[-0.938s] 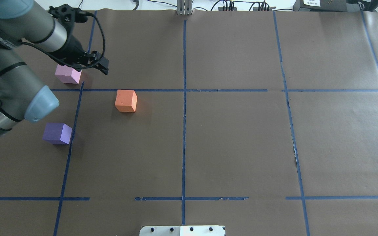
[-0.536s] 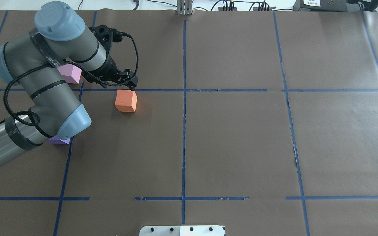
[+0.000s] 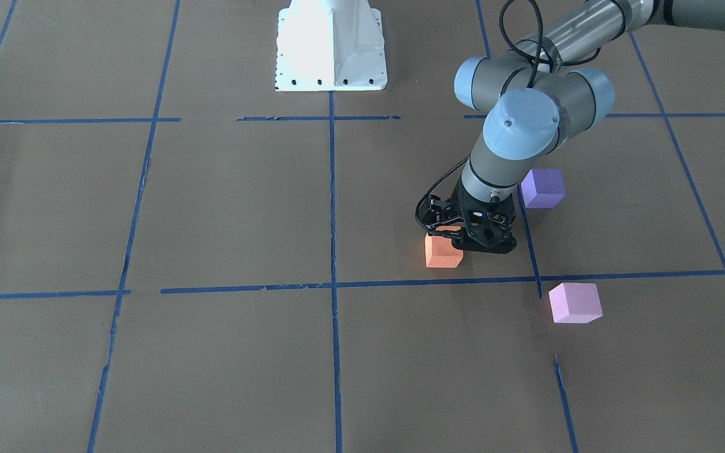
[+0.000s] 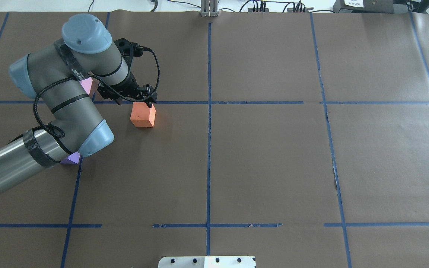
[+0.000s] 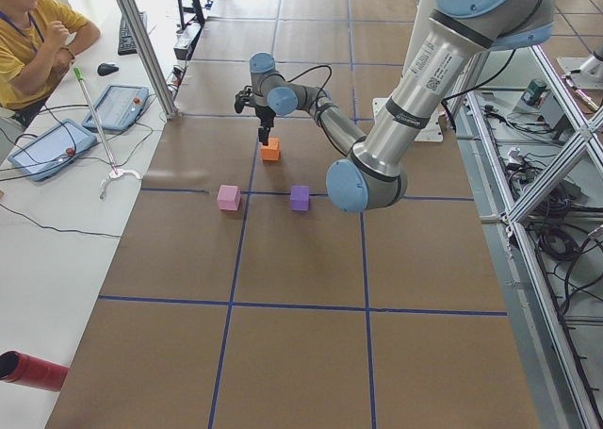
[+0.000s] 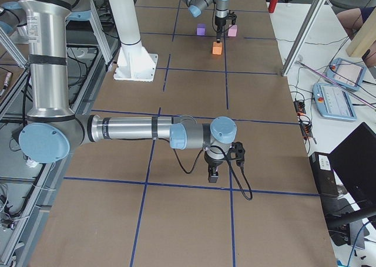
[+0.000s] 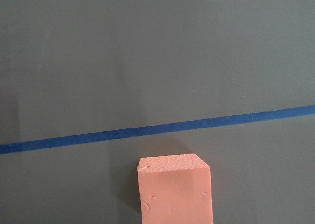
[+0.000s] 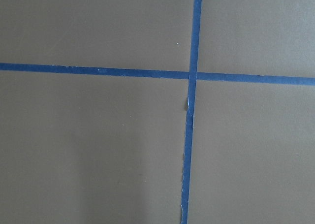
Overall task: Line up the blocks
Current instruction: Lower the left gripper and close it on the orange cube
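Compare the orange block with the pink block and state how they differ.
Colour: the orange block is orange, the pink block pale pink.
Company: the left gripper hangs right over the orange block; the pink block stands alone.
Place: the orange block lies on the robot's side of the crosswise blue tape line, the pink block beyond it.
Both are equal-sized cubes flat on the table.

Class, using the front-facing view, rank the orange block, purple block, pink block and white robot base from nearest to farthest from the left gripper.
1. Orange block, just below the left gripper.
2. Purple block, toward the robot, and pink block, toward the operators: too close to call.
3. White robot base, farthest, at the view's top.
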Controlling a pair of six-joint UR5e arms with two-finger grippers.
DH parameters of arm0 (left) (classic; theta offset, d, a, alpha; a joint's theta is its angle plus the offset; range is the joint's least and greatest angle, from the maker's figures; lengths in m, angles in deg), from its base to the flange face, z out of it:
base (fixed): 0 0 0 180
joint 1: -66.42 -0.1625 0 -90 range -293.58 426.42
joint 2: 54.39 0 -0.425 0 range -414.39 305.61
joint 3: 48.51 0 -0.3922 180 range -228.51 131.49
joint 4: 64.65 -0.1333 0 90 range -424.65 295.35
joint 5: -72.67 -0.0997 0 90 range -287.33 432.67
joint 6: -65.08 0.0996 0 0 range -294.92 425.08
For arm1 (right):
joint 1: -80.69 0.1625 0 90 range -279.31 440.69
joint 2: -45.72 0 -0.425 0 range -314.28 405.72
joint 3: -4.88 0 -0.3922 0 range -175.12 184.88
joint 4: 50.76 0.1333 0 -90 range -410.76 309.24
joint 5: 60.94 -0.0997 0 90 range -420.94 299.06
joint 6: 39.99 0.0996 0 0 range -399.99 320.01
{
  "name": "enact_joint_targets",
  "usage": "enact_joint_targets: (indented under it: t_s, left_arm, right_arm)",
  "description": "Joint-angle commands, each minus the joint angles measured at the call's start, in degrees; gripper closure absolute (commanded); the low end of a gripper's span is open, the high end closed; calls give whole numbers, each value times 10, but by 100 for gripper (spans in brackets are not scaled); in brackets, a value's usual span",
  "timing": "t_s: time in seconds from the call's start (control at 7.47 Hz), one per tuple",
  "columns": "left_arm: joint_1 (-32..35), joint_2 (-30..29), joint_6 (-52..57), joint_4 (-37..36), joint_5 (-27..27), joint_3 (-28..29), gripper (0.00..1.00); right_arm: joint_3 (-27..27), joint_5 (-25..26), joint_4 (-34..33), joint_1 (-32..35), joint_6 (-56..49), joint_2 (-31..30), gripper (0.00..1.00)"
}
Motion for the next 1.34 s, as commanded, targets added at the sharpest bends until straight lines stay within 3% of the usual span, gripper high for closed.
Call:
enact_joint_targets:
  t_s: [0.0, 1.21]
  left_arm:
    - [0, -10, 2, 0, 0, 27, 1]
    - [-24, -16, -5, 55, 0, 83, 2]
  right_arm:
    - [0, 0, 0, 0, 0, 0, 0]
    - [0, 0, 0, 0, 0, 0, 0]
